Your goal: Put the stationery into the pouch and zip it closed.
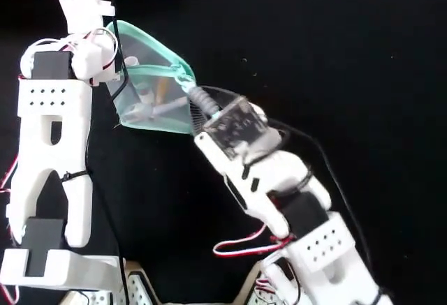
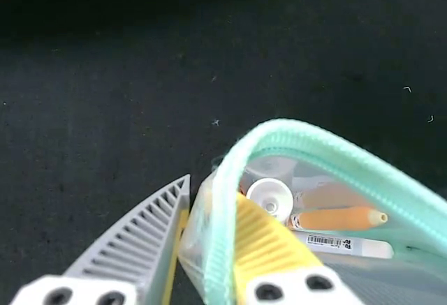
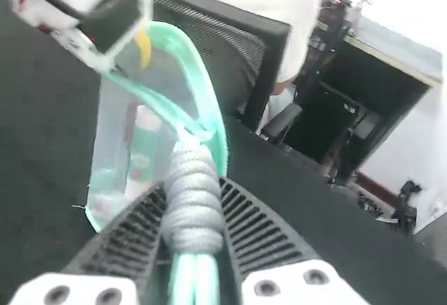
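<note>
A clear pouch point(image 1: 150, 102) with a teal zipper point(image 2: 328, 148) is held up off the black table between both arms. My left gripper point(image 2: 209, 204) is shut on the pouch's edge, with its yellow-padded finger point(image 2: 269, 249) inside and its grey ridged finger point(image 2: 150, 239) outside. Inside lie an orange marker point(image 2: 342, 218), a white barcoded pen point(image 2: 346, 245) and a white round cap point(image 2: 269, 195). My right gripper point(image 3: 194, 200) is shut on the grey corded zipper pull point(image 3: 192, 186) at the pouch's other end point(image 1: 198, 102). The pouch mouth gapes open.
The black table point(image 1: 335, 68) stretches bare to the right and back. The left arm's white body point(image 1: 52, 144) stands along the left side. The right arm point(image 1: 293, 200) crosses from the front right. A mesh chair point(image 3: 230, 54) and a desk stand behind the table.
</note>
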`<action>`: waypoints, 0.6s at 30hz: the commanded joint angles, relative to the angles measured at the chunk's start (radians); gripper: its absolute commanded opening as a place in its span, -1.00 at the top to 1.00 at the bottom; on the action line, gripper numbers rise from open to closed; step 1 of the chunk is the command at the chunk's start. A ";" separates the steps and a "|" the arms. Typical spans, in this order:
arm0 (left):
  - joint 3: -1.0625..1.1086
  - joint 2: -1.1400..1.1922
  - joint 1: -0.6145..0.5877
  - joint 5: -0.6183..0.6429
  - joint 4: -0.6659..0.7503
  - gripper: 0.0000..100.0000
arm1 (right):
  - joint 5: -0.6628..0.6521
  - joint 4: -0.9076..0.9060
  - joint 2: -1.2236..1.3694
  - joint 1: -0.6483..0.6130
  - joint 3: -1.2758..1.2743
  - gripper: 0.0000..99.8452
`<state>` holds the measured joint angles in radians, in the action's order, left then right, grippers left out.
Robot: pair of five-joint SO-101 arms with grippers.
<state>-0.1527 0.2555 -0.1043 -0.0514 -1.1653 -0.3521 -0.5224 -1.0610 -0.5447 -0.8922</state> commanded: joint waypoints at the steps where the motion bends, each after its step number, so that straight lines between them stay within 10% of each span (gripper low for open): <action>1: 0.246 0.091 -0.016 -0.015 -0.005 0.94 | -0.061 -0.087 0.128 -0.026 0.246 0.98; 18: 0.360 -0.517 -0.074 -0.006 -0.138 0.69 | -0.138 -0.144 0.223 0.095 0.335 0.98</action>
<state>0.1097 -0.2217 -0.1442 -0.0545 -1.2927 -0.4826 -0.6697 -0.8355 -0.4618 -0.6222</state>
